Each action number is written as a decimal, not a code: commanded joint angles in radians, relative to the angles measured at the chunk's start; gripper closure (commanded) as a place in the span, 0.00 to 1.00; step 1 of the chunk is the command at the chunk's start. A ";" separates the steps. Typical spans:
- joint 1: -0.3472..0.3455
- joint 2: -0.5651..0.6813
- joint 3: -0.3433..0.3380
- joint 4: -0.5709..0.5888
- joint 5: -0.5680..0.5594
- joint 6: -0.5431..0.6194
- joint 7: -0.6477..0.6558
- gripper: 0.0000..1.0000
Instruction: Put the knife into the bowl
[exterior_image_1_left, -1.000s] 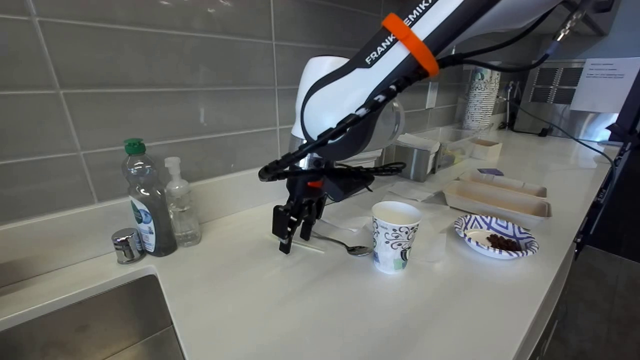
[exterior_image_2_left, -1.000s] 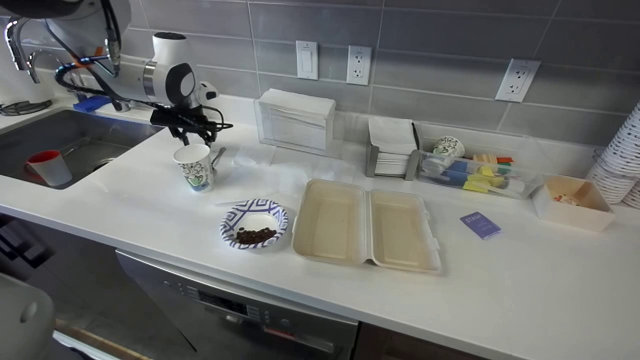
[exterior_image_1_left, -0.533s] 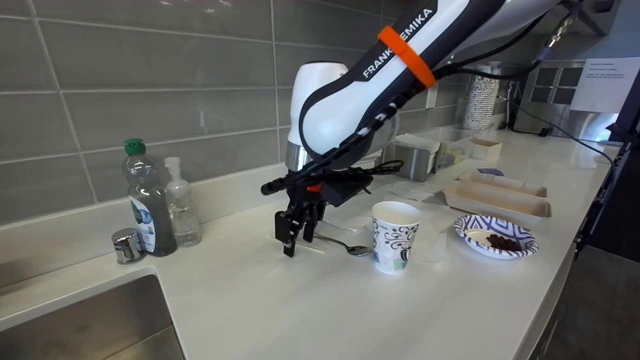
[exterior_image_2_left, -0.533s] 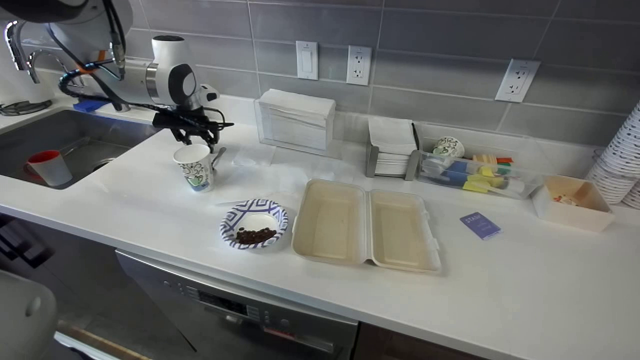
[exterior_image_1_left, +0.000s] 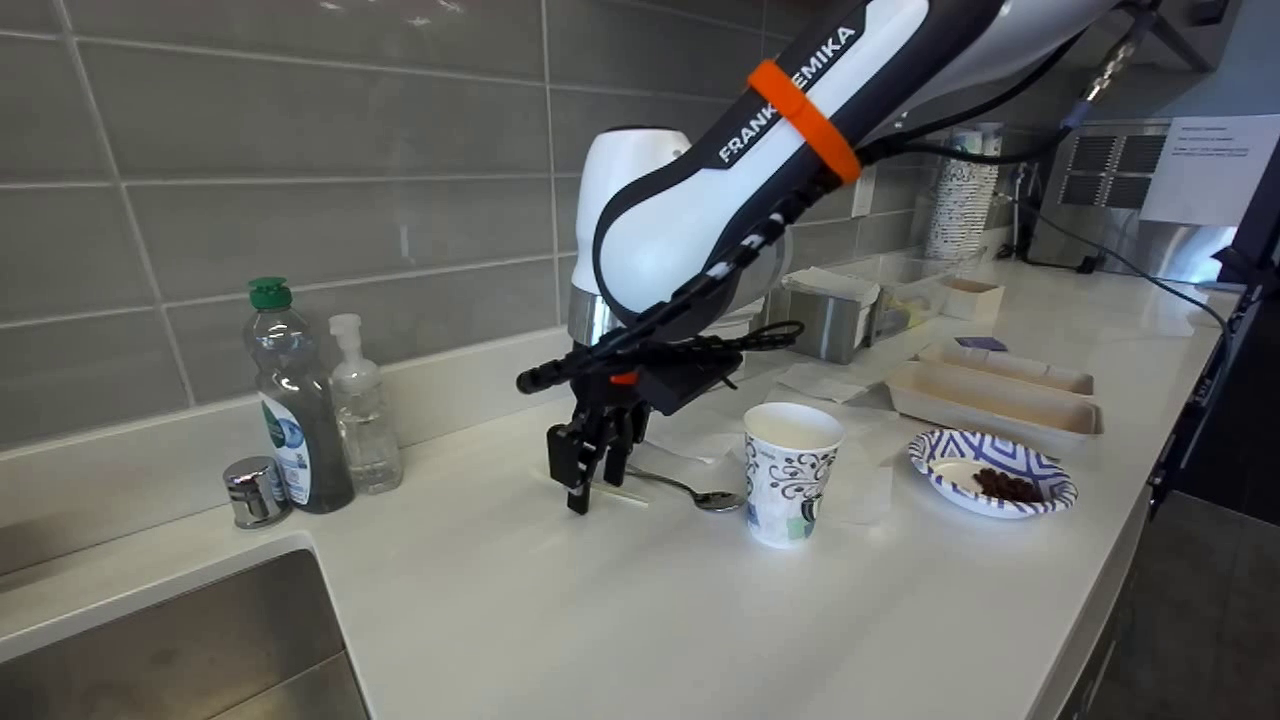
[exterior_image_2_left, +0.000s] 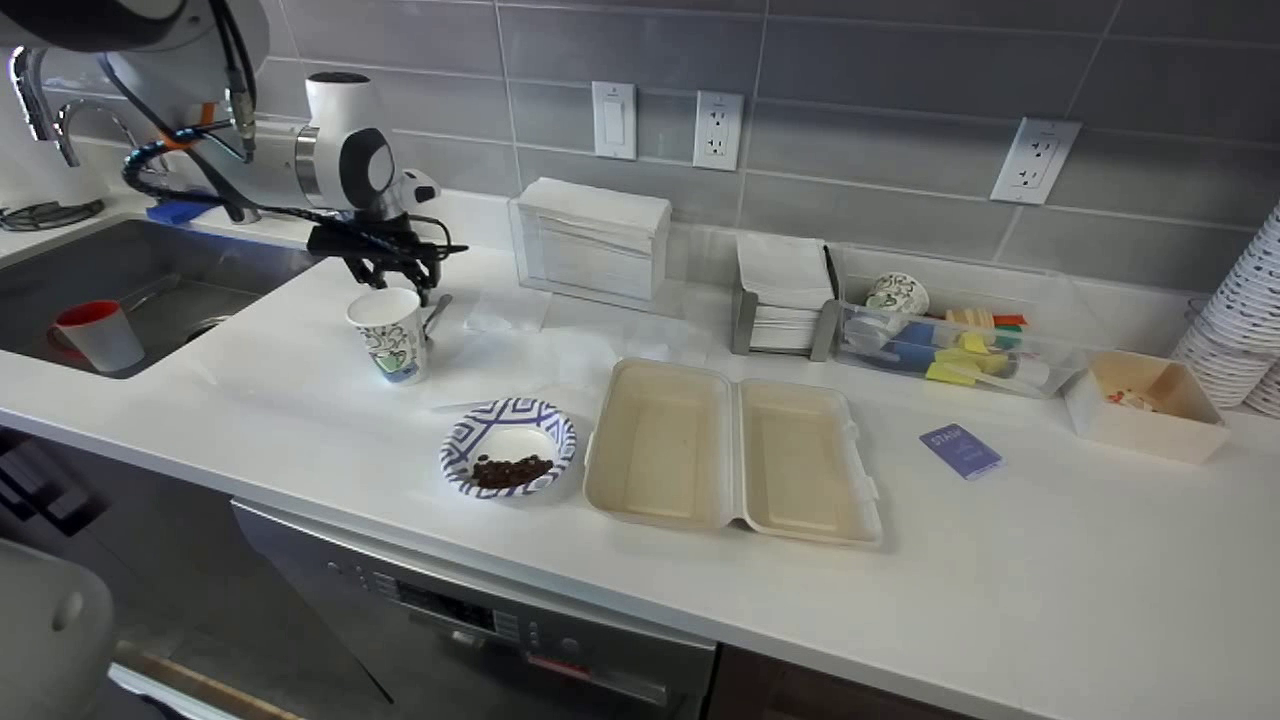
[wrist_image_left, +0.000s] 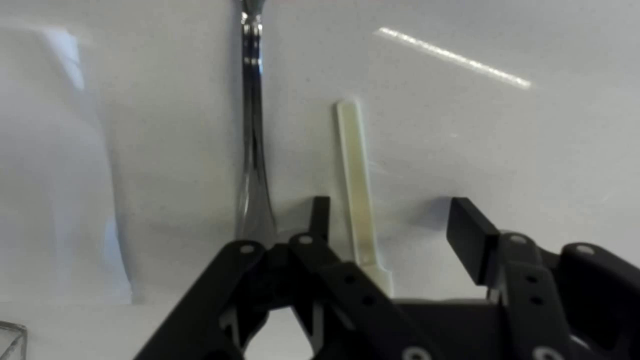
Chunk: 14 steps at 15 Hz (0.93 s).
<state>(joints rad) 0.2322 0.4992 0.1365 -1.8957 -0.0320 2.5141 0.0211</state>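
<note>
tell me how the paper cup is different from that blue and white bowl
The paper cup is tall and narrow; the bowl is wide and shallow. The cup carries dark swirls and a green and blue patch; the bowl's rim has blue geometric lines. The bowl visibly holds dark brown pieces, whereas the bottom of the cup's inside is hidden. Both rest on the counter, open side up.

In the wrist view, fingers (wrist_image_left: 470, 240) hide one end of the pale utensil (wrist_image_left: 357, 185).
</note>
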 joint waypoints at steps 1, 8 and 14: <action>0.018 0.029 -0.015 0.031 -0.029 -0.036 0.029 0.55; 0.019 0.026 -0.013 0.031 -0.037 -0.044 0.021 0.61; 0.019 0.022 -0.015 0.024 -0.053 -0.038 0.016 0.96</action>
<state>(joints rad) 0.2370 0.4987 0.1240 -1.8832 -0.0656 2.5014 0.0213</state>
